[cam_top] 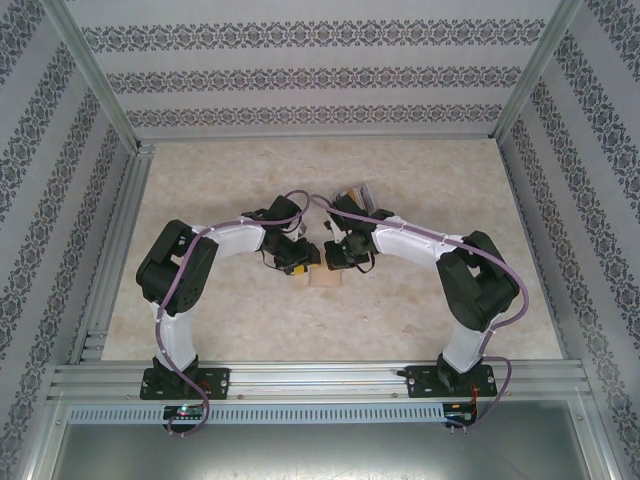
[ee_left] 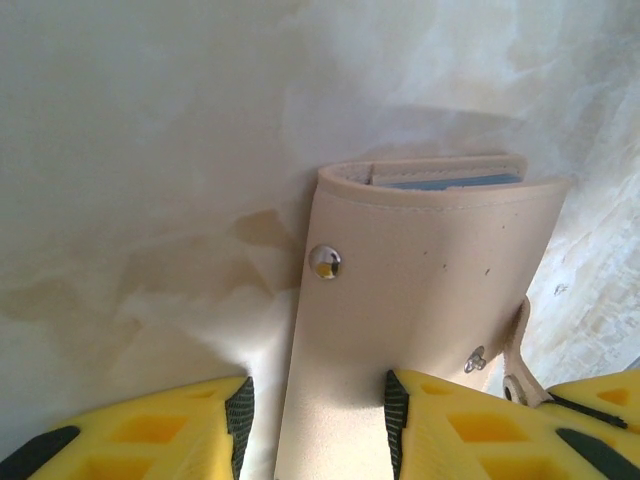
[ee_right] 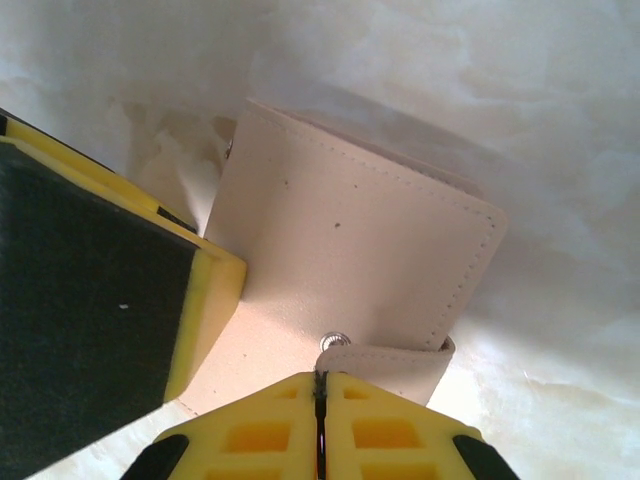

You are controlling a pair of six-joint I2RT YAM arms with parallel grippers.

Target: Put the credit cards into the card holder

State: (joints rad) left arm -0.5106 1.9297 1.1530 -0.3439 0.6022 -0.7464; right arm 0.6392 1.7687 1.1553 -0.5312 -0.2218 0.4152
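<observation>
The tan card holder (ee_left: 420, 290) lies folded on the table, also seen from above (cam_top: 325, 279) and from the right wrist (ee_right: 350, 240). A blue credit card (ee_left: 455, 183) shows as an edge inside its far opening. My left gripper (ee_left: 318, 420) is open. Its right finger (ee_left: 396, 410) rests on the holder's face and its left finger (ee_left: 240, 415) sits beside the holder's edge; one of these fingers (ee_right: 100, 280) lies at the left of the right wrist view. My right gripper (ee_right: 320, 385) is shut on the end of the snap tab (ee_right: 400, 360), just beside the bare snap stud (ee_right: 335, 342).
Both arms meet over the middle of the marble-patterned table (cam_top: 220, 310). A clear tray (cam_top: 357, 192) stands just behind the right wrist. Metal frame rails (cam_top: 110, 250) and patterned walls close in the table's sides and back.
</observation>
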